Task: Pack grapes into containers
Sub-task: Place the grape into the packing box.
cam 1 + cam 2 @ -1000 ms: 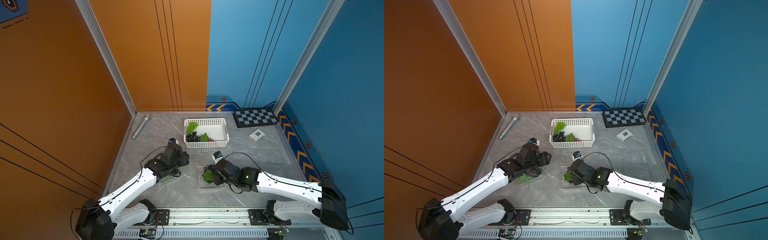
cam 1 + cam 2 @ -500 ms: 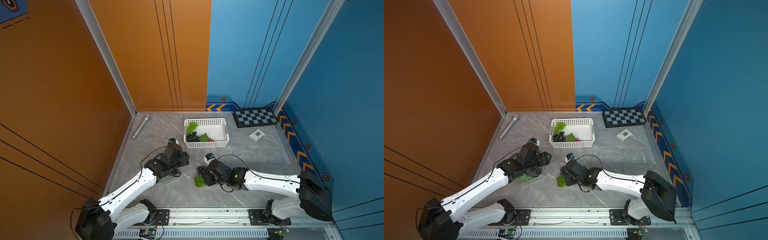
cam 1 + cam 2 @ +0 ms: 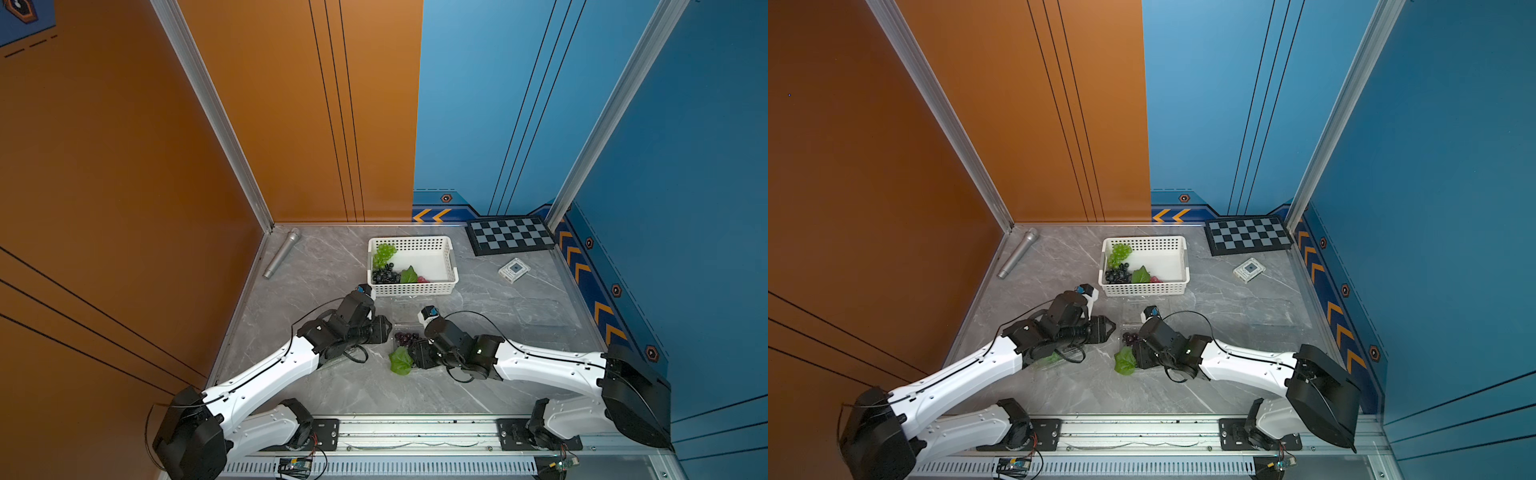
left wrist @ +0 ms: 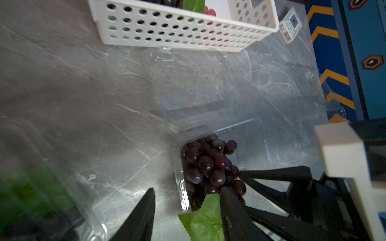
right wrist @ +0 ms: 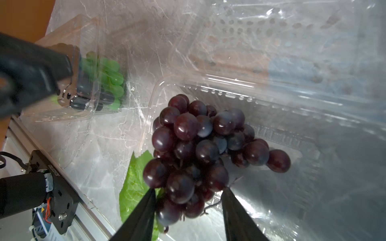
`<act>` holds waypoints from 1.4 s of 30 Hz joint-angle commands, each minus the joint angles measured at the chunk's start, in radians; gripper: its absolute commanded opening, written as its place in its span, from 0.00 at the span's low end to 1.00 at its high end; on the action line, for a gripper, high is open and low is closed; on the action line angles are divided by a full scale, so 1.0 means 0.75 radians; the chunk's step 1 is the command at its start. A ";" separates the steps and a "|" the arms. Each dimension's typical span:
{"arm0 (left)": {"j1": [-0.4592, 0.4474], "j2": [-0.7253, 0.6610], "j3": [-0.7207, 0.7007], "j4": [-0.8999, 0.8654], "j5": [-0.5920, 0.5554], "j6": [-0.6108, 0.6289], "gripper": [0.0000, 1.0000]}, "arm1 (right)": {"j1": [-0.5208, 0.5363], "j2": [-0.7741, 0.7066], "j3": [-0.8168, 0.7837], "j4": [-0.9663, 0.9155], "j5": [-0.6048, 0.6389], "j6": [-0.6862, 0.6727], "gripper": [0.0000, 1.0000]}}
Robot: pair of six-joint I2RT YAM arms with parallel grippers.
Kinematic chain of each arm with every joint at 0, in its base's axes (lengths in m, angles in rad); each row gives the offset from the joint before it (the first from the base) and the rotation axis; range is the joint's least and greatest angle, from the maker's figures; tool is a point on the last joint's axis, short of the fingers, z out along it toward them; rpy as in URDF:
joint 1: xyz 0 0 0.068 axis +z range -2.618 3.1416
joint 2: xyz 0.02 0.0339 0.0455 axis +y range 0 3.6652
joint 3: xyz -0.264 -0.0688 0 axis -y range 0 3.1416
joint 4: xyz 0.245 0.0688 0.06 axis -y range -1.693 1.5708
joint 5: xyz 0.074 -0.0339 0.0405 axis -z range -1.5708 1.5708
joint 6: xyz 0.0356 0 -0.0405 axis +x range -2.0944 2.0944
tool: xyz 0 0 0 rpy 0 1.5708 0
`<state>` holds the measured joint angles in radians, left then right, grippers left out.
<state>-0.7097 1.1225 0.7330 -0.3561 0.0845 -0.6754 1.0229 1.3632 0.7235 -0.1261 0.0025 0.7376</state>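
Where my right gripper point(image 5: 190, 188) sits: low over one end of an open box point(image 5: 313, 177), jaws well parted.
Right grip: nothing pinched that I can see. The purple bunch point(image 5: 200, 146) reaches in between my fingertips point(image 5: 150, 200), and I cannot tell whether they touch the berries.
Purple bunch: lying inside the box at my end of it. Its leaf point(image 5: 133, 183) hangs out over the rim onto the table point(image 3: 332, 386).
Lid point(image 4: 208, 94): folded open on the basket side of the box.
Left gripper point(image 4: 187, 188): jaws parted too, holding nothing, just beside the box end where the bunch lies and pointing toward it.
Second box point(image 5: 89, 112): under my left arm, apart from the first, with green grapes point(image 5: 104, 79) inside. I cannot tell whether its lid is shut.
Basket point(image 3: 451, 262): beyond both grippers, near the open lid. Along one side it holds a green bunch point(image 3: 384, 251), a dark bunch point(image 3: 384, 276) and a few red berries point(image 3: 423, 279).
Farther out: a microphone point(image 3: 282, 253) lies by the orange wall, a checkerboard point(image 3: 509, 235) sits in the back corner by the blue wall, and a small card point(image 3: 514, 270) lies just in front of it.
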 commanded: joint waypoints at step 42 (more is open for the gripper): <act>-0.126 0.501 0.211 -0.014 0.213 0.031 0.17 | -0.062 -0.194 -0.137 0.018 0.061 0.055 0.48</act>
<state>-0.8055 1.4742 0.8661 -0.3561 0.2409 -0.6544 0.9813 1.2400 0.6285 -0.1253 0.0235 0.7681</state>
